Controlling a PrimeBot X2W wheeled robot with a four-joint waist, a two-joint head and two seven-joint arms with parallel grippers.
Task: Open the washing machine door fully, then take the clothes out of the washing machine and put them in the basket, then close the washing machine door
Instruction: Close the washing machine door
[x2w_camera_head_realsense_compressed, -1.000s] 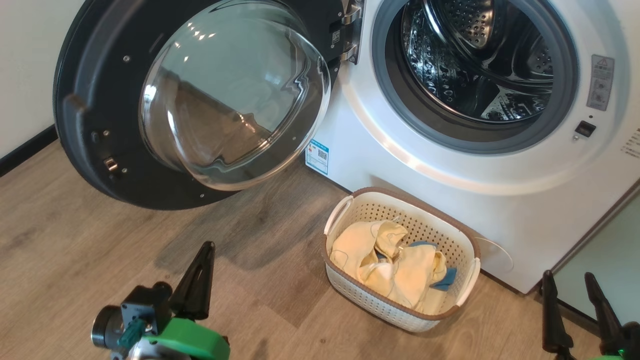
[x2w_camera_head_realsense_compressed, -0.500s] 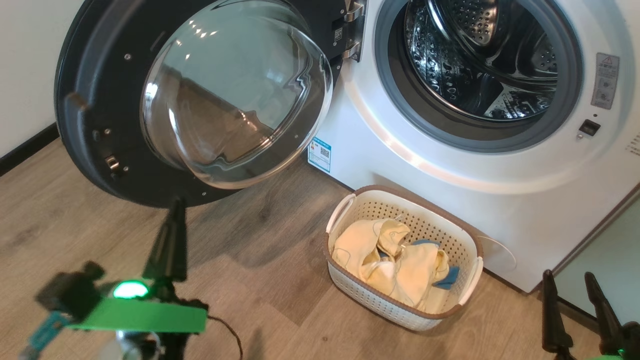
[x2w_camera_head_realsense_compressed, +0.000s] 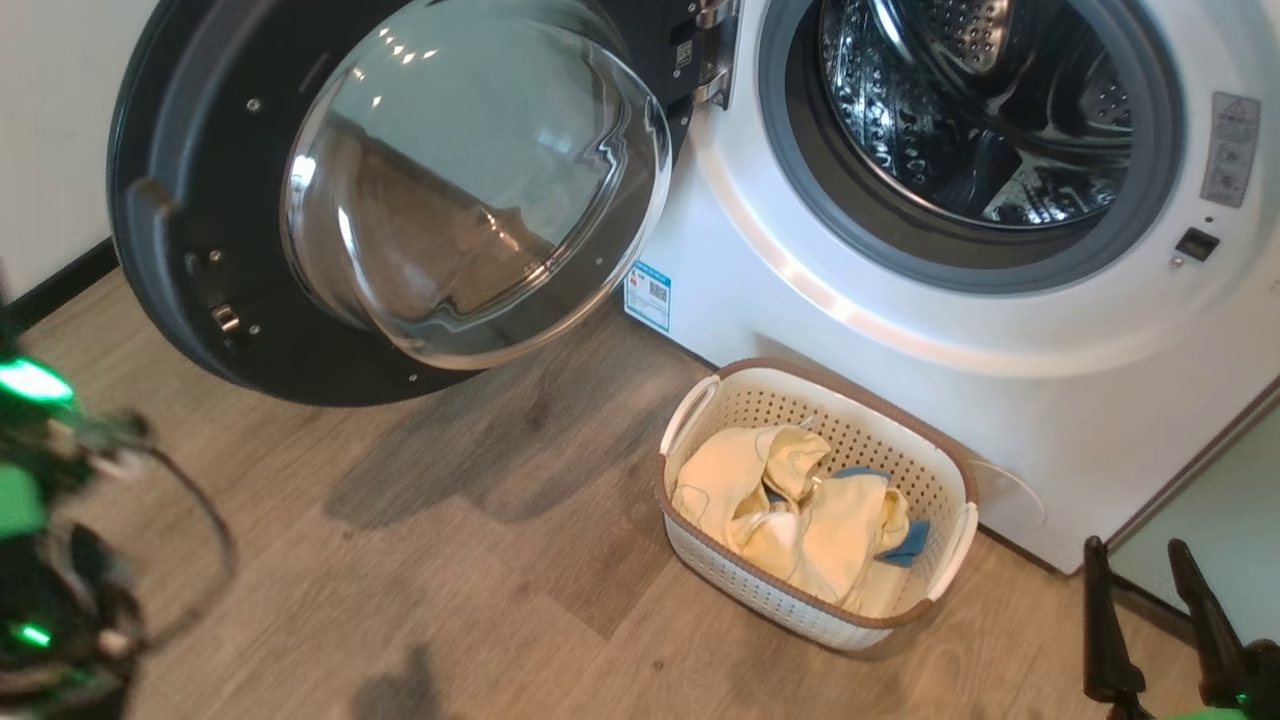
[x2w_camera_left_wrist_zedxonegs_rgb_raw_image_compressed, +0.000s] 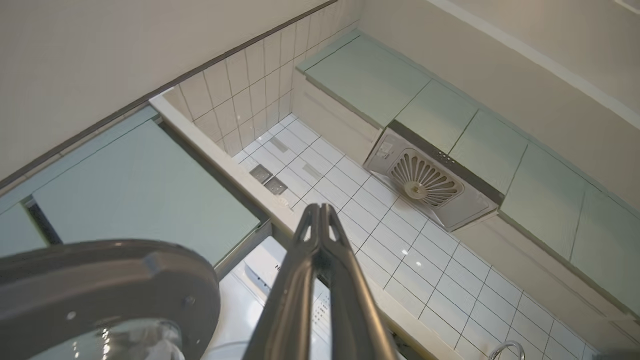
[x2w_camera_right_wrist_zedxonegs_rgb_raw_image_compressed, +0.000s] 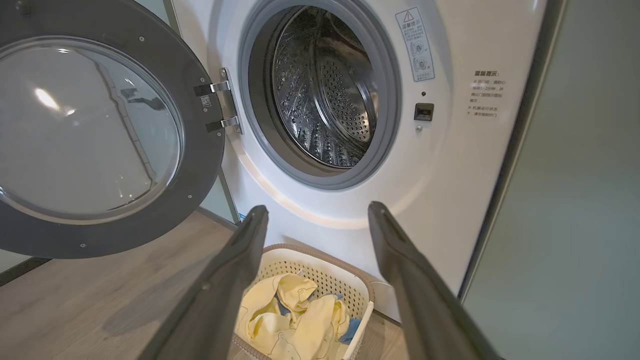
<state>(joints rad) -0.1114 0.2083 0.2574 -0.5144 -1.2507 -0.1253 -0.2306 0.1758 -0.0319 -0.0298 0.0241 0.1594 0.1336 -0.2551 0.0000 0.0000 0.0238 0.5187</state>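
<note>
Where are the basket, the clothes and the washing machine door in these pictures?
basket (x2w_camera_head_realsense_compressed: 860, 435), head view, perforated back wall inside.
clothes (x2w_camera_head_realsense_compressed: 730, 480), head view, cream cloth at the left.
washing machine door (x2w_camera_head_realsense_compressed: 200, 180), head view, black frame left of the glass.

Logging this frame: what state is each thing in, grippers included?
washing machine door: swung wide open
washing machine: drum looks empty where visible
basket: on the floor by the machine, holding clothes
clothes: piled in the basket
left gripper: shut, empty
right gripper: open, empty
</note>
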